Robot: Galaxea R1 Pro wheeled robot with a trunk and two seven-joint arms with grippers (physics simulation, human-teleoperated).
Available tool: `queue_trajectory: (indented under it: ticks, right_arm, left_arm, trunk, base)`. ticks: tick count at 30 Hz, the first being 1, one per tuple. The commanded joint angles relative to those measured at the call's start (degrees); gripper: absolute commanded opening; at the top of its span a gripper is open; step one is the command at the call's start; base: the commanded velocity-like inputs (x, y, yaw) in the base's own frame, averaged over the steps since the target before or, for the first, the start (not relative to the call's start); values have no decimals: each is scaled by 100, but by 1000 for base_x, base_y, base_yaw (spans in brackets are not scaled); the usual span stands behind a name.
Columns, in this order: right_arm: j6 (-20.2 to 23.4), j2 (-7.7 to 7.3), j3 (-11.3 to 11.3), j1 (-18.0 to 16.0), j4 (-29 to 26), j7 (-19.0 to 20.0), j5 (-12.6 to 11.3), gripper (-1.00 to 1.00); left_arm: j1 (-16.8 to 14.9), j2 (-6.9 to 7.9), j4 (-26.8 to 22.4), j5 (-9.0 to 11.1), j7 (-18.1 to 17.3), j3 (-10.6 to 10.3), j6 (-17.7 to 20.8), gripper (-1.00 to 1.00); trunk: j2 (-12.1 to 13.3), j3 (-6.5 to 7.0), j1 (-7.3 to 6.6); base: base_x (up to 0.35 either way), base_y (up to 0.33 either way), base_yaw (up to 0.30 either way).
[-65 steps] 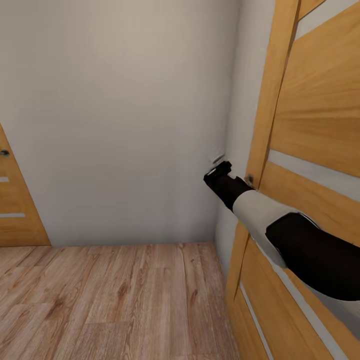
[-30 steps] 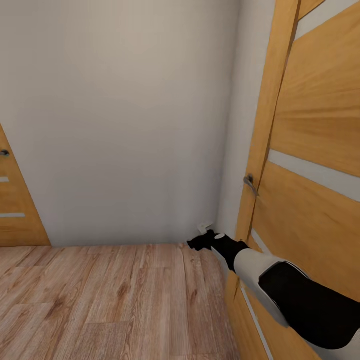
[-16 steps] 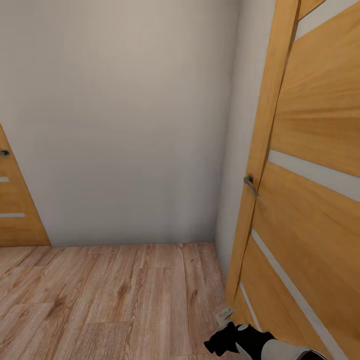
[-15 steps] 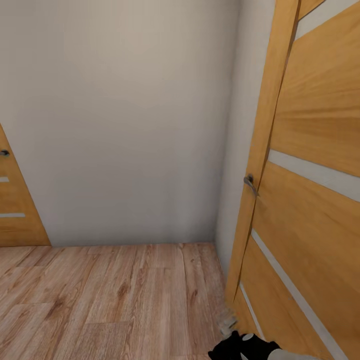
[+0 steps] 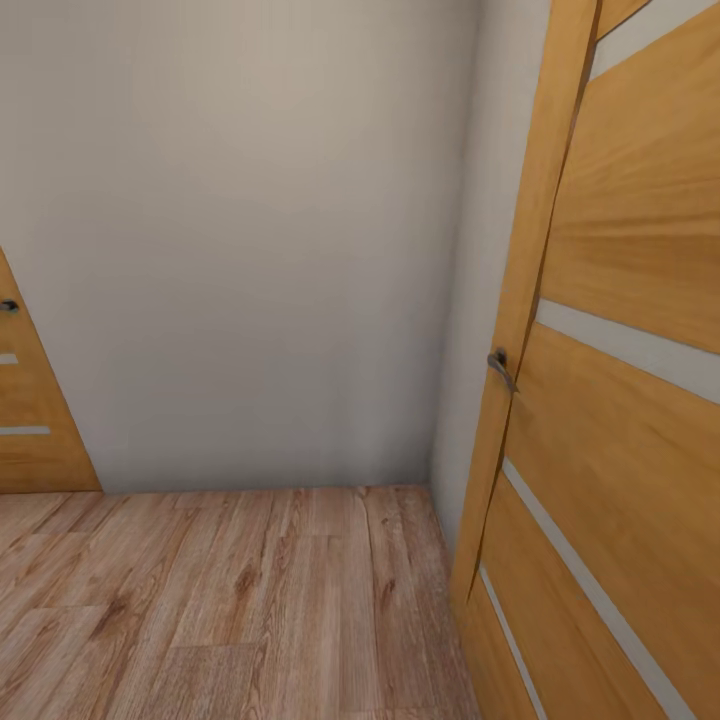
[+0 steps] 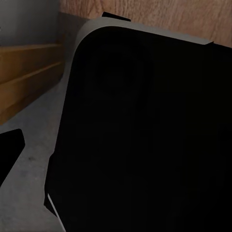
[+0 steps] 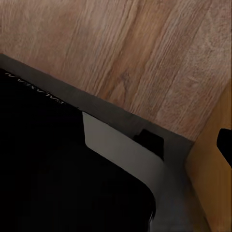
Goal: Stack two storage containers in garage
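From left to right, the head view shows a wooden door (image 5: pixel 22 400) at the left edge, a plain wall (image 5: pixel 250 250), the wood-plank floor (image 5: pixel 230 600), then a panelled door (image 5: pixel 620 400) with its handle (image 5: pixel 499 368). The right arm, which stretched past that handle two seconds ago, has since dropped away. Whether either pincer is open cannot be told. No storage containers are visible; the robot is seemingly mid-transit.

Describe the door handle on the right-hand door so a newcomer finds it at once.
Start at the big wooden door with pale stripes on the right. Follow its near edge, beside the white wall corner, to mid-height. There sits the door handle, a small curved grey metal lever, closer and larger than the far left door's handle.
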Motion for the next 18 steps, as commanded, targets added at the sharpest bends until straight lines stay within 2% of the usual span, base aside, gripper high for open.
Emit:
queue_trajectory:
  ticks: [1, 2, 6, 10, 12, 15, 18]
  right_arm:
    - [-35, -32, 39, 77, 17, 39, -77, 100]
    - [-33, -150, 22, 218, 17, 67, -103, 100]
    - [-60, -317, -35, 479, 23, 92, -286, 100]
    - [-86, -529, -88, 608, 25, 67, -944, 100]
    - [-73, -609, -92, 626, 25, 71, -1117, 100]
    - [-41, -669, -94, 657, 27, 49, -1237, 100]
    - [-31, -692, -76, 836, 26, -42, -1282, 100]
  left_arm:
    - [2, -1, -5, 24, 4, 3, -9, 100]
    - [0, -1, -5, 24, 4, 3, -9, 100]
    - [0, -1, -5, 23, 3, 3, -10, 100]
    - [0, -1, -5, 23, 3, 3, -10, 100]
    - [-1, -1, -5, 23, 4, 3, -9, 100]
    - [0, -3, -5, 23, 4, 3, -10, 100]
    - [0, -2, -5, 28, 4, 15, -10, 100]
  trunk:
    - [-3, -4, 0]
    - [-3, -4, 0]
    - [-3, -4, 0]
    - [-3, -4, 0]
    - [-3, -4, 0]
    - [-3, -4, 0]
    - [-3, -4, 0]
  base:
    - [0, 0, 0]
    - [0, 0, 0]
    - [0, 0, 0]
    - [0, 0, 0]
    - [0, 0, 0]
    - [0, 0, 0]
    - [0, 0, 0]
